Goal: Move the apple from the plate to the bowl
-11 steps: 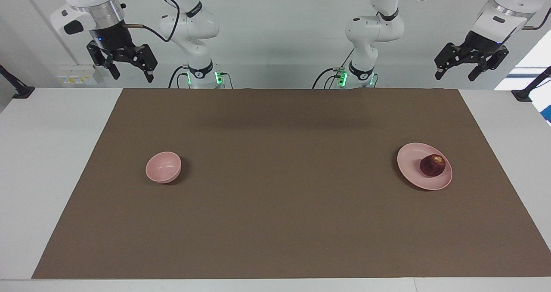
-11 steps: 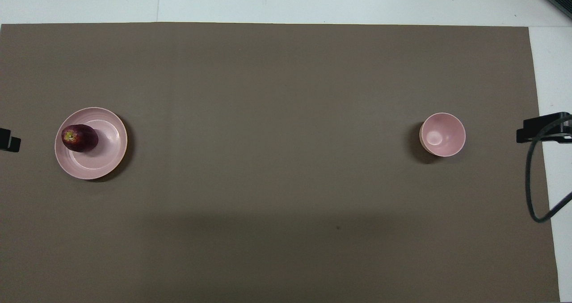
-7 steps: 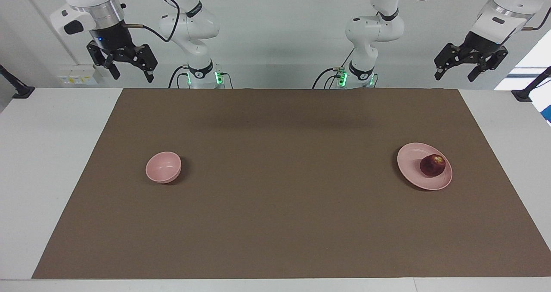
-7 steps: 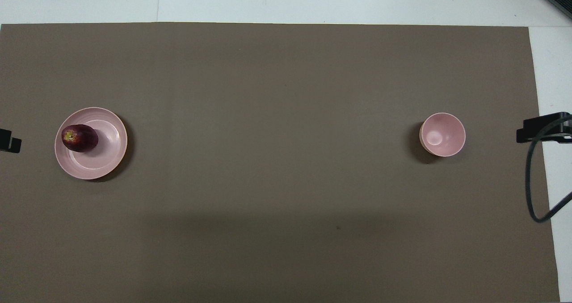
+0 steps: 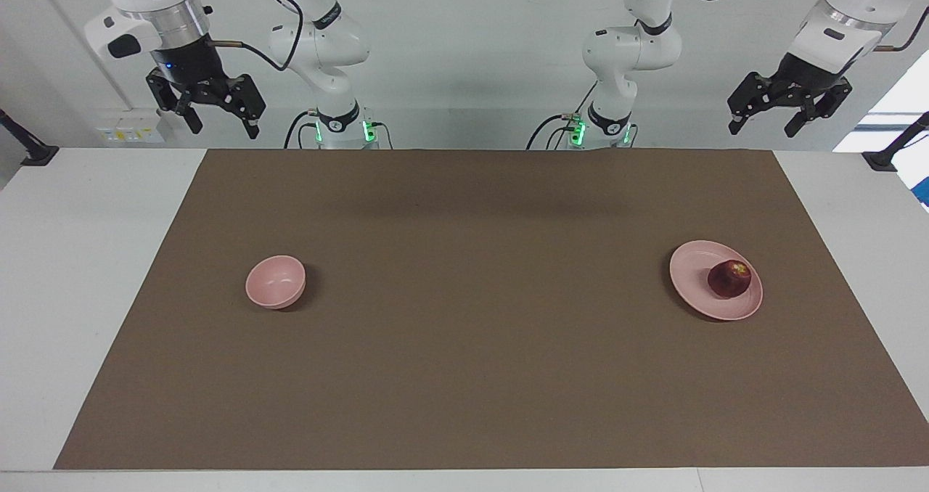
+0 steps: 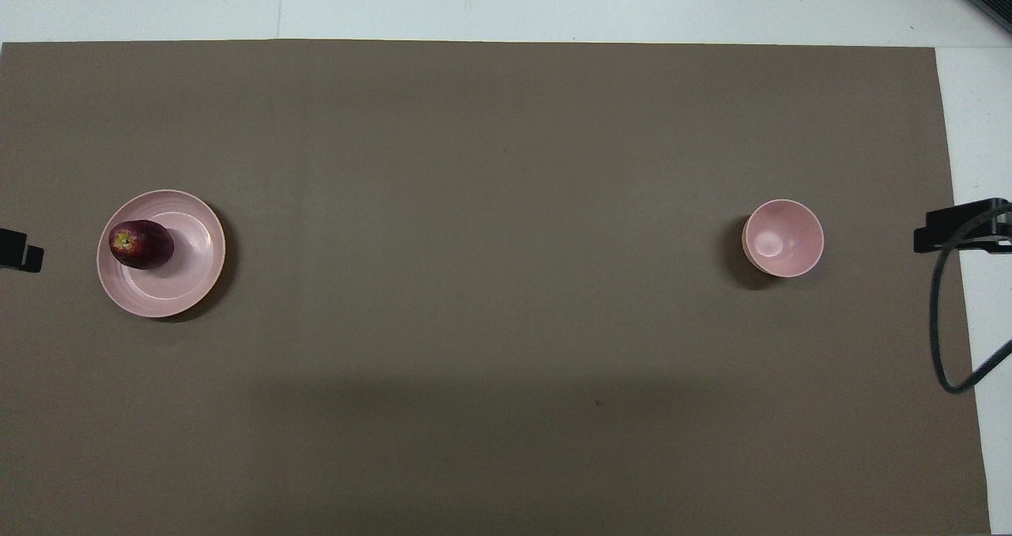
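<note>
The dark red apple (image 5: 729,279) (image 6: 141,244) lies on the pale pink plate (image 5: 697,274) (image 6: 186,283) toward the left arm's end of the brown mat. The small pink bowl (image 5: 275,281) (image 6: 783,237) stands toward the right arm's end and holds nothing. My left gripper (image 5: 762,124) hangs open and high in the air, up from the plate, empty; only a black tip (image 6: 20,250) shows in the overhead view. My right gripper (image 5: 221,123) hangs open and high at the right arm's end, empty.
A brown mat (image 5: 479,310) covers most of the white table (image 5: 87,260). A black cable (image 6: 945,322) loops beside the mat at the right arm's end. Black clamp mounts (image 5: 33,154) sit at the table's corners nearest the robots.
My left gripper has shifted slightly toward the table's middle. The right arm, apple, plate and bowl have not moved.
</note>
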{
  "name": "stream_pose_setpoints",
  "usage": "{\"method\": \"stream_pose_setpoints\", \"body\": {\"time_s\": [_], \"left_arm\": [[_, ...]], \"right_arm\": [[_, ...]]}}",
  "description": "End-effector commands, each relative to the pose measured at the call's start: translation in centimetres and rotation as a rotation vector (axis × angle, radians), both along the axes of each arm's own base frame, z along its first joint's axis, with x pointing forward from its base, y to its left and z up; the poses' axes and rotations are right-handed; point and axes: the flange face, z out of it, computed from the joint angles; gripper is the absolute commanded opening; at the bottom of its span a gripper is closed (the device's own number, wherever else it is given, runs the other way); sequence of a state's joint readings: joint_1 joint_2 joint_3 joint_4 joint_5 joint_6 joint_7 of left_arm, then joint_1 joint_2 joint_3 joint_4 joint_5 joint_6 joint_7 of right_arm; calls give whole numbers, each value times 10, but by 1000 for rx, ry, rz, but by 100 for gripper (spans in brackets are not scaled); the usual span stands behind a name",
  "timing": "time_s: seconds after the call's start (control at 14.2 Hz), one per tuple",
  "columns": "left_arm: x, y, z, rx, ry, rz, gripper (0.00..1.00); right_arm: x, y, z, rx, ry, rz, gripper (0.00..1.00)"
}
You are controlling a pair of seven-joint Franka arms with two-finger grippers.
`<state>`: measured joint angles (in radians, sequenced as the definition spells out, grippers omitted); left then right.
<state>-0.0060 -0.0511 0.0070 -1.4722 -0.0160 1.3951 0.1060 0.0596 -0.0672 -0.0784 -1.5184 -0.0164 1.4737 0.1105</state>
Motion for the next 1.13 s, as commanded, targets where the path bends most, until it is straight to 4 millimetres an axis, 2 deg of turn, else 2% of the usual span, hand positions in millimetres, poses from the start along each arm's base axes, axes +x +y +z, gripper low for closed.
{"method": "stream_pose_setpoints", "body": {"time_s": [0.0, 0.64, 0.78, 0.85, 1.06], "left_arm": [[-6, -4, 1, 14, -17, 6, 100], [-4, -4, 0, 14, -32, 2, 100], [0, -1, -1, 14, -66, -4, 100], [2, 1, -4, 14, -80, -3, 100], [13, 6, -32, 15, -100, -24, 100]], "right_arm": [[-1, -2, 3, 18, 2, 4, 100], [-1, -2, 3, 16, 2, 11, 100], [-1, -11, 3, 17, 4, -5, 100], [-2, -12, 1, 17, 11, -7, 100], [-1, -7, 2, 16, 10, 1, 100]]}}
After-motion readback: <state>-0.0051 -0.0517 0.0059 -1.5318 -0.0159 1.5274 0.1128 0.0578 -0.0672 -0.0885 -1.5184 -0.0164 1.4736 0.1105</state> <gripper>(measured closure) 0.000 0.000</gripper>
